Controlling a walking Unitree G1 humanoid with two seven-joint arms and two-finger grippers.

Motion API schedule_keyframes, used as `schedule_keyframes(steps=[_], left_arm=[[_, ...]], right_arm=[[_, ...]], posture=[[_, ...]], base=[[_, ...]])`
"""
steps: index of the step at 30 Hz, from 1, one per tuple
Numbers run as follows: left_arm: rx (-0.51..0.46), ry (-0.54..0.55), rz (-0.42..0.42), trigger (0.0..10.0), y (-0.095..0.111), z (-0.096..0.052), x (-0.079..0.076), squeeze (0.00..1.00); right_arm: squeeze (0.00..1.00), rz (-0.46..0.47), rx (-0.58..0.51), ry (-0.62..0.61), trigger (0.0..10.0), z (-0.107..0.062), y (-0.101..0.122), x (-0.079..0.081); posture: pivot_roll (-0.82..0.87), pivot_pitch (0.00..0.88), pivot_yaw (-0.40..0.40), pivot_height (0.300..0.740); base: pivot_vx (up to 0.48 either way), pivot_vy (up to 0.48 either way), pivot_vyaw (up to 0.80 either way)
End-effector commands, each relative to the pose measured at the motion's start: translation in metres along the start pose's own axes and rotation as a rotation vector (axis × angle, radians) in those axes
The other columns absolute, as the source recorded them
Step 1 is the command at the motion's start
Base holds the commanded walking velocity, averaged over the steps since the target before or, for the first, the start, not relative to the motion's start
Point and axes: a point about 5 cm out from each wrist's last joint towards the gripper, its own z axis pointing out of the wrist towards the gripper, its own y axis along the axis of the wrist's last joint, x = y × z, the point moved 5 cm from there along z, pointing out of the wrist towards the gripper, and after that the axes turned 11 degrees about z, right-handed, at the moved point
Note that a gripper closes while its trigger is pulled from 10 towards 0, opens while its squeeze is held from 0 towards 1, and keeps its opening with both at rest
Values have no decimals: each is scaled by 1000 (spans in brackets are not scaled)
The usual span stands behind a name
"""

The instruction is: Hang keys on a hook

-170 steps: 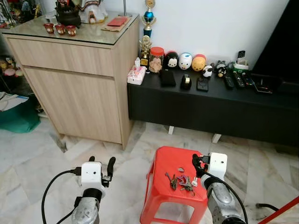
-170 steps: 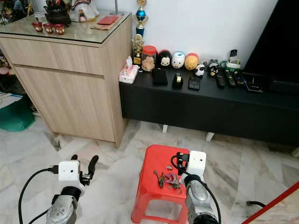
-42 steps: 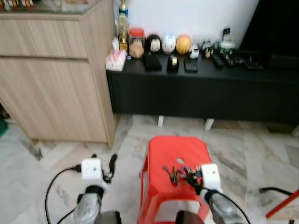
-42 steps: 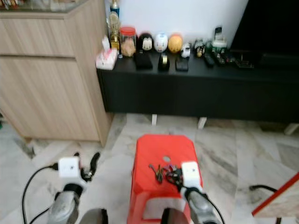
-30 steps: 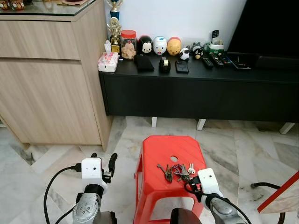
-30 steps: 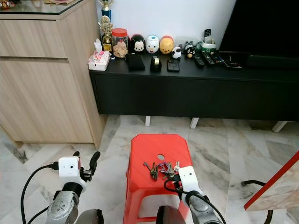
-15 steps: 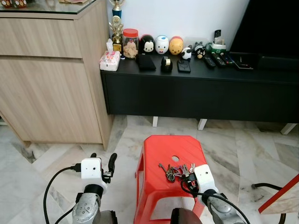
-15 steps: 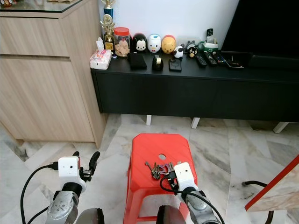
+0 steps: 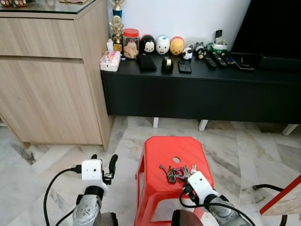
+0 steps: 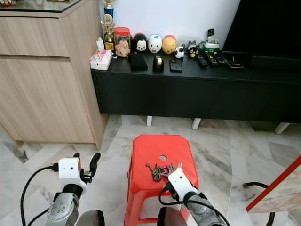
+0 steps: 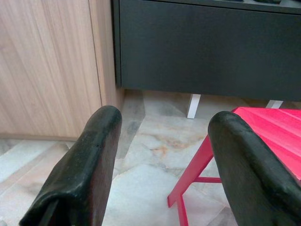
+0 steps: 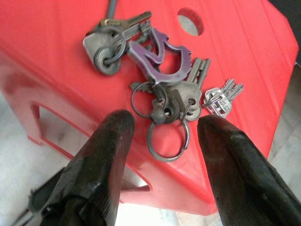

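Right gripper [image 12: 160, 136] now closer over keys [image 12: 162, 87], angled leftward.

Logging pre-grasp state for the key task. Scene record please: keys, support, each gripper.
keys: bunch of keys on rings with a purple carabiner, lying flat
support: red stool, keys near its front middle, by the round hole
right gripper: open, fingers either side of the large ring, not closed on it
left gripper: open, idle beside the stool over marble floor
hook: not identifiable
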Motion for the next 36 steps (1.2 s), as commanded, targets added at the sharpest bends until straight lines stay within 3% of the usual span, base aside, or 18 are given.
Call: schedule_keyframes(steps=[1,15,23,28,29,30,32,36], left_arm=[[17,-12,-8,10000,-4,0,-3,0],[25,-13,-4,10000,-6,-1,-3,0],[23,-11,-3,10000,-5,-1,-3,0],[19,-10,-2,10000,-4,-3,-2,0],[21,-10,-1,10000,-5,-3,-1,0],[21,-10,-1,10000,-5,-3,-1,0],[23,-8,2,10000,-5,-4,0,0],[24,-7,4,10000,-5,-6,1,0]], right_arm=[[0,-25,13,-13,10000,0,0,-5],[0,-43,76,3,10000,-1,-13,4],[0,6,90,-15,10000,-1,-14,0],[0,142,20,-64,10000,2,0,-8],[0,231,-39,-75,10000,2,10,-12],[0,231,-39,-75,10000,2,10,-12],[0,353,-169,-86,10000,1,29,-17],[0,409,-250,-82,10000,-3,35,-17]], posture=[[57,0,-103,604],[59,0,-99,604],[65,0,-96,604],[67,0,-95,604],[67,0,-95,604],[67,0,-95,604],[70,0,-93,604],[67,0,-91,604]], base=[[0,0,0],[0,0,0],[0,0,0],[0,0,0],[0,0,0],[0,0,0],[0,0,0],[0,0,0]])
